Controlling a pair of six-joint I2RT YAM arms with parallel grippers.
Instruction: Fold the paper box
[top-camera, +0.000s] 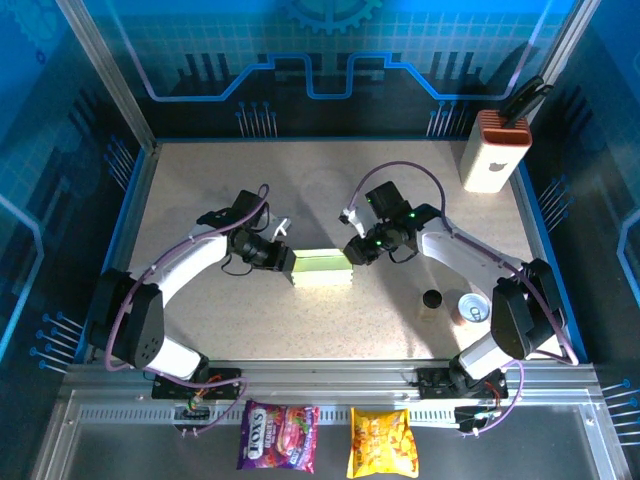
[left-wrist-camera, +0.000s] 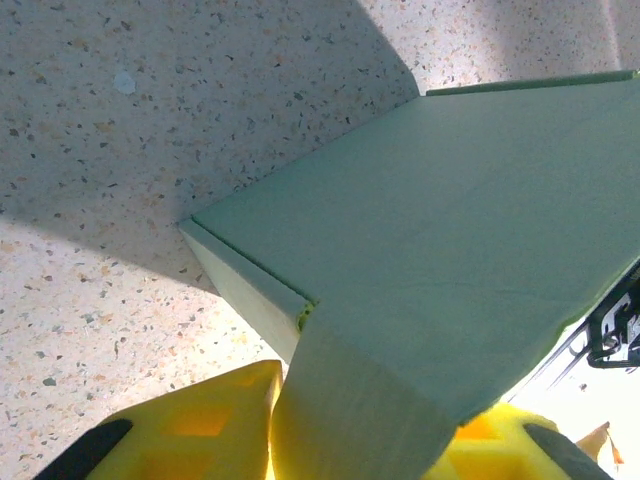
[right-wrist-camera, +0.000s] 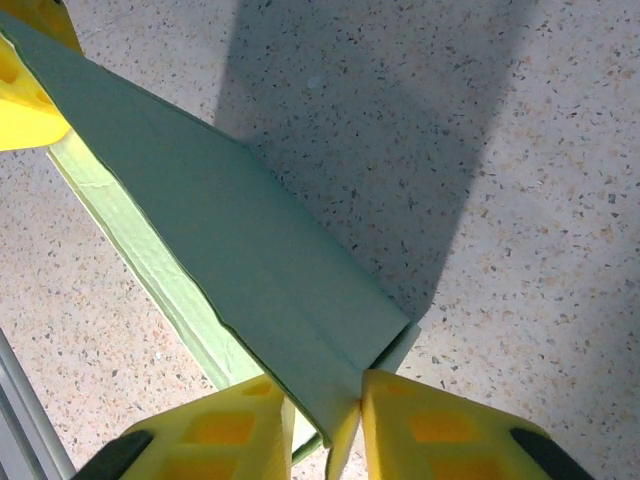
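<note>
Left gripper (left-wrist-camera: 365, 420) and right gripper (right-wrist-camera: 325, 392) each pinch an end of the paper box (top-camera: 322, 268) — body formed, end flaps seemingly unfinished

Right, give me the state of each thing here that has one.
paper box: folded into a shallow box, lying flat, pinched at both ends.
left gripper: part open, holding the paper box's end flap.
right gripper: part open, holding its other end.
can: upright.
white block: upright.
purple snack packet: lying flat.
yellow snack packet: lying flat.
</note>
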